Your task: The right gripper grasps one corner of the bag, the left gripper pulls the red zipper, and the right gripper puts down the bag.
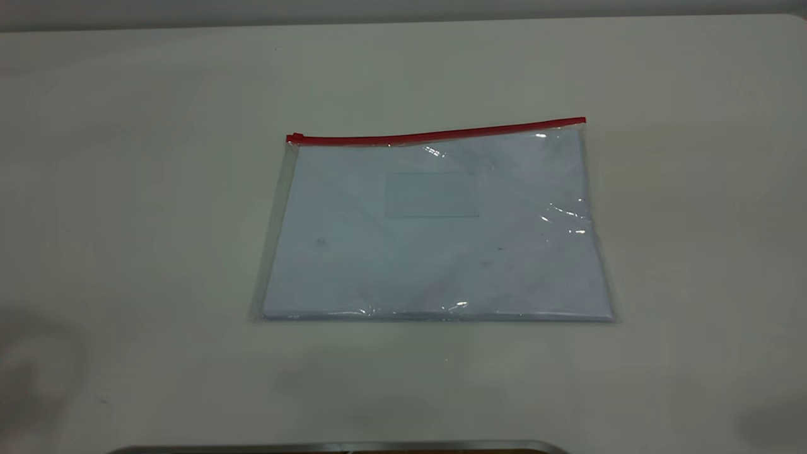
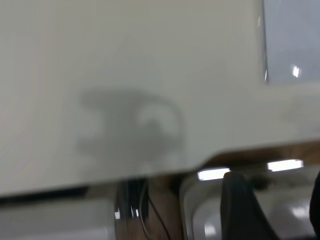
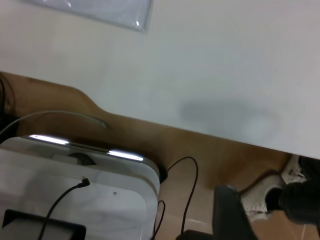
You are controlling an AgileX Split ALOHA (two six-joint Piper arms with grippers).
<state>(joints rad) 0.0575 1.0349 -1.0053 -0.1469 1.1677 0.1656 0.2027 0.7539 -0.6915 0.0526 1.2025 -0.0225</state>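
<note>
The left gripper shows only as two dark, blurry fingers at the edge of the left wrist view, over the table's near edge. The rest of it is cut off, but it is part open, and nothing can be seen in its hold. The right gripper shows as one dark finger at the edge of the right wrist view, past the table's edge, with the rest cut off, and it touches nothing that shows. Neither arm shows in the exterior view.

The bag lies flat near the middle of the white table. White paper fills it, and a faint patch shows on its front. The red zipper runs along the far long edge. Its little slider sits at the left end. The corner of the bag at the right end of the red strip rests on the table.

Each wrist view catches only a clear corner of the bag, well apart from that gripper. Below the table, a white box and black wires show, blurry.
</note>
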